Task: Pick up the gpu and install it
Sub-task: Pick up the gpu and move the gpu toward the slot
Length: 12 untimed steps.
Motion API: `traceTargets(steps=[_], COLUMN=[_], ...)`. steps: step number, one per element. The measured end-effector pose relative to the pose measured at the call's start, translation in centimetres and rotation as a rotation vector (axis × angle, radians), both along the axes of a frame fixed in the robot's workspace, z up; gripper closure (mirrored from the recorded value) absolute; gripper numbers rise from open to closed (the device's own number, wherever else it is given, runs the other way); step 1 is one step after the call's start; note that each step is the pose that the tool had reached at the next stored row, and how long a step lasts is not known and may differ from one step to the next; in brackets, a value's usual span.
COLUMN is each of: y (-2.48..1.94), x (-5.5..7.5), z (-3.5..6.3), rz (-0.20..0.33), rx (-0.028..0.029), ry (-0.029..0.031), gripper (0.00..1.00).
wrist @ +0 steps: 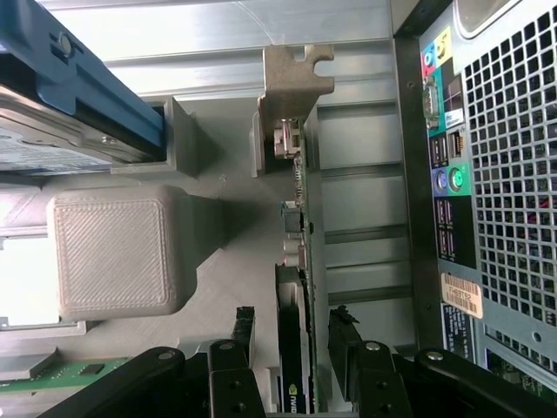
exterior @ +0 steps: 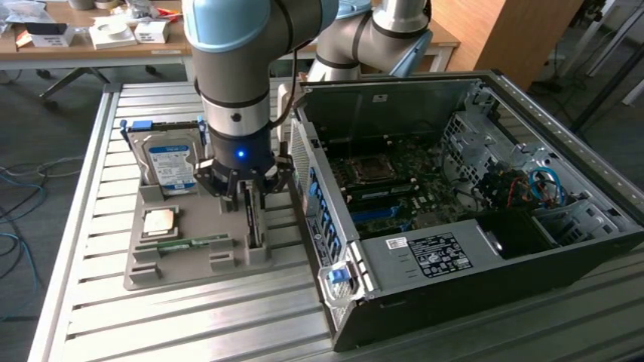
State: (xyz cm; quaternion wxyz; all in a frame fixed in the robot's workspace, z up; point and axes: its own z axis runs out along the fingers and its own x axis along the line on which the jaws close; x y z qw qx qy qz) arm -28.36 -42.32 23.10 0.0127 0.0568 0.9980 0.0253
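At the exterior view's left, a gray tray (exterior: pixel 191 277) lies on the metal surface (exterior: pixel 201 324). A hard drive (exterior: pixel 169 164) stands at the tray's far end, and a small memory stick (exterior: pixel 186 243) lies nearer.

At the tray's right side, the gpu (exterior: pixel 255 226) stands on its thin edge in a slot. It is just beside the computer case (exterior: pixel 483 249), which lies open at the exterior view's right.

The claw (exterior: pixel 249 197) hangs right over the gpu. Its two fingers (wrist: pixel 244 335) are apart, one on each side of the card. I think they do not touch it, but the gap is hard to see.

The gpu looks light, thin and stiff. It could break easily, because small parts sit on its flat sides. A good place to hold it is the top edge near the middle, squeezed gently on both flat sides. That keeps the claw away from the silver end bracket (wrist: pixel 291 83) and from the bottom edge in the slot.
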Motion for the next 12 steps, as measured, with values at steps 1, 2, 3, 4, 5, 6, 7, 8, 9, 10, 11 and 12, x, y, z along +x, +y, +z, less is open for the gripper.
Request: traceTargets(steps=[1,2,3,4,5,6,7,8,9,10,11,12], y=[0.0,0.0,0.0,0.0,0.0,0.0,0.0,0.0,0.0,0.0,0.0,0.0], x=[0.0,0.0,0.0,0.0,-0.02,-0.02,-0.02,-0.02,-0.01,0.03,0.06,0.06], z=[0.02,0.06,0.08,0.1,0.1,0.1,0.09,0.1,0.1,0.09,0.1,0.1], rz=[0.0,0.0,0.0,0.0,0.0,0.0,0.0,0.0,0.0,0.0,0.0,0.0], rx=[0.0001,0.0,0.0001,0.0,0.0,0.0,0.0001,0.0001,0.0001,0.0001,0.0001,0.0001], ry=[-0.0001,0.0,-0.0001,-0.0001,0.0,0.0,-0.0001,-0.0001,-0.0001,-0.0001,-0.0001,-0.0001], gripper=[0.53,0.53,0.53,0.53,0.53,0.53,0.53,0.53,0.53,0.53,0.53,0.53])
